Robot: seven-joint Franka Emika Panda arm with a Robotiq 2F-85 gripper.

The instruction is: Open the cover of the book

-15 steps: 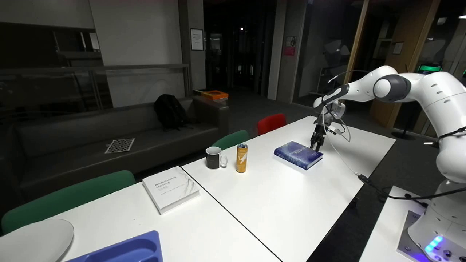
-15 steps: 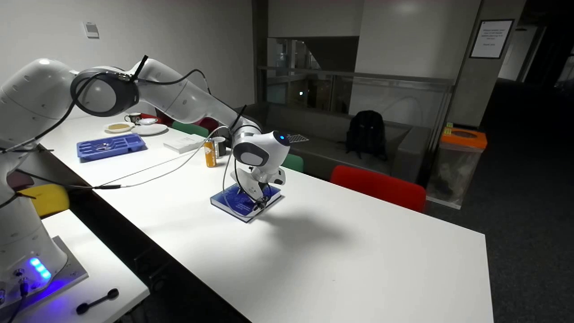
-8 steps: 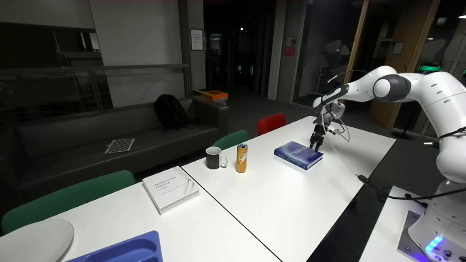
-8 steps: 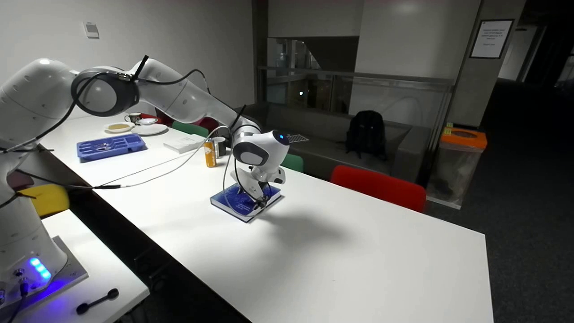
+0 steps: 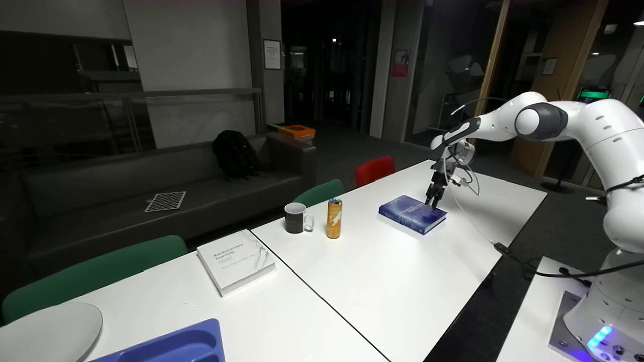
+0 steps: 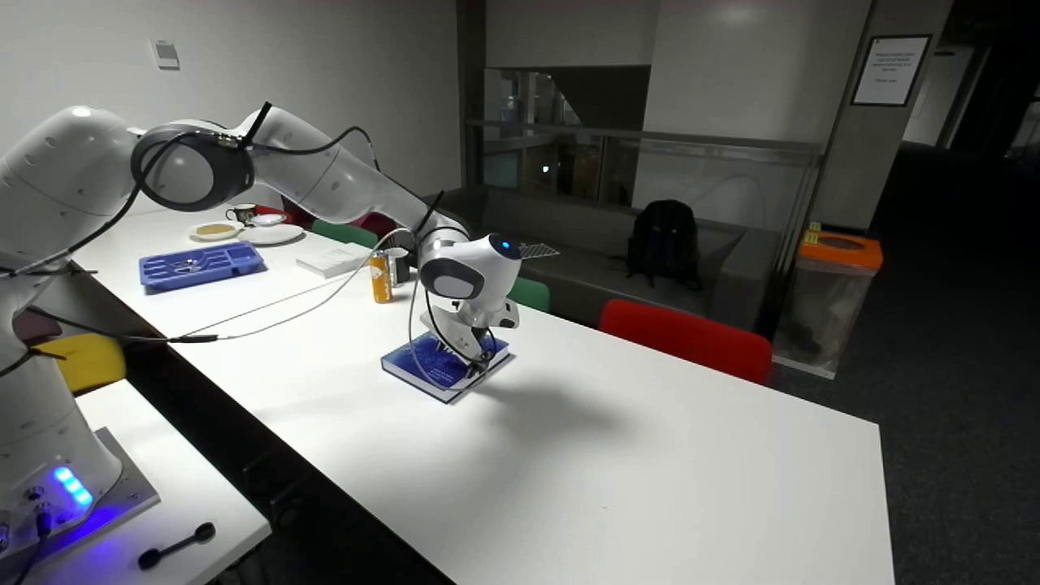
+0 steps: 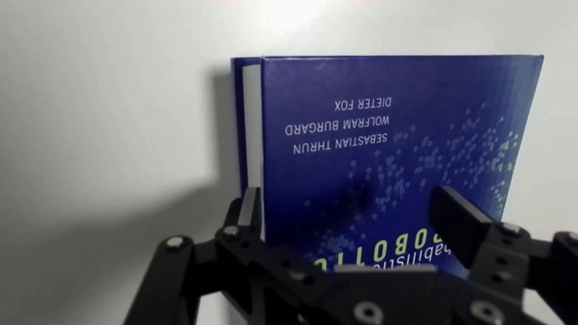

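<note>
The blue book (image 5: 405,211) lies flat on the white table; it also shows in the other exterior view (image 6: 422,370). Its cover (image 7: 316,104) is closed and fills much of the wrist view, text upside down. White pages (image 7: 253,117) show along the cover's left edge there. My gripper (image 7: 347,194) is open, with nothing between its fingers. In the wrist view the left finger is over the page-edge side, just beside the cover's edge, and the right finger is over the cover. In both exterior views the gripper (image 5: 431,203) points down at the book; contact cannot be told.
A yellow can (image 5: 333,221), a mug (image 5: 295,221) and a white book (image 5: 234,261) stand along the table. A blue tray (image 6: 201,265) and plates (image 6: 272,235) are farther off. A loose cable (image 6: 296,317) hangs from the arm across the table.
My gripper has shifted slightly farther over the book, leftward in an exterior view. The book and its cover have not moved.
</note>
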